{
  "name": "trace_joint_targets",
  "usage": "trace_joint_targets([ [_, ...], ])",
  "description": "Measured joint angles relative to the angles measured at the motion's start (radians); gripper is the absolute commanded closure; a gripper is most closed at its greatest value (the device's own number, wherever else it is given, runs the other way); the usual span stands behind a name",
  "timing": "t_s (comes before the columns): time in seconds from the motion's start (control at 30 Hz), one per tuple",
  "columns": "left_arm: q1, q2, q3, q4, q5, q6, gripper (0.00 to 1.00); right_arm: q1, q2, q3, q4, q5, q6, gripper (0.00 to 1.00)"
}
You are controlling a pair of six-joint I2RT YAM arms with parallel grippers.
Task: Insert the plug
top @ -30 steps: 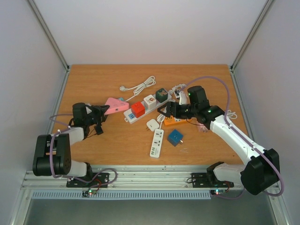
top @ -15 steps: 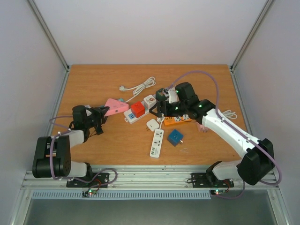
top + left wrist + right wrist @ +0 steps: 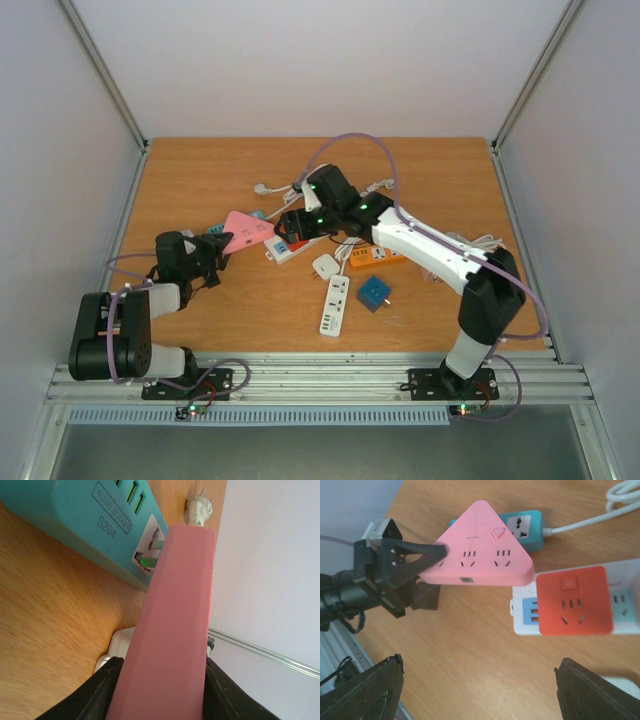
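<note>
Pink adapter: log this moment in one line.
left tool: gripping pink adapter | prongs: partly in teal socket block, not flush | right tool: open, above, holding nothing

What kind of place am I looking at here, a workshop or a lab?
Most likely a robotics lab test cell: two robot arms bolted to a metal rail, a wooden table boxed in by white panels, and power strips and a pink adapter laid out.
</note>
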Motion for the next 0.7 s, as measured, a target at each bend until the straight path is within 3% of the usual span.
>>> trace_joint_targets([
  [0.1, 0.000, 0.001, -0.012, 0.011, -0.005, 0.008, 0.56, 0.040, 0.097, 0.063, 0.007, 0.041, -0.018, 0.19],
  [0.27, 0.000, 0.004, -0.043, 0.040, -0.008, 0.026, 0.55, 0.099, 0.274, 0.193, 0.004, 0.099, -0.047, 0.31],
  [0.43, 0.000, 0.011, -0.052, 0.044, -0.010, 0.043, 0.51, 0.134, 0.432, 0.352, -0.002, 0.142, -0.064, 0.33],
  [0.7, 0.000, 0.015, -0.065, 0.042, -0.014, 0.063, 0.55, 0.142, 0.658, 0.636, -0.064, 0.206, -0.085, 0.39],
])
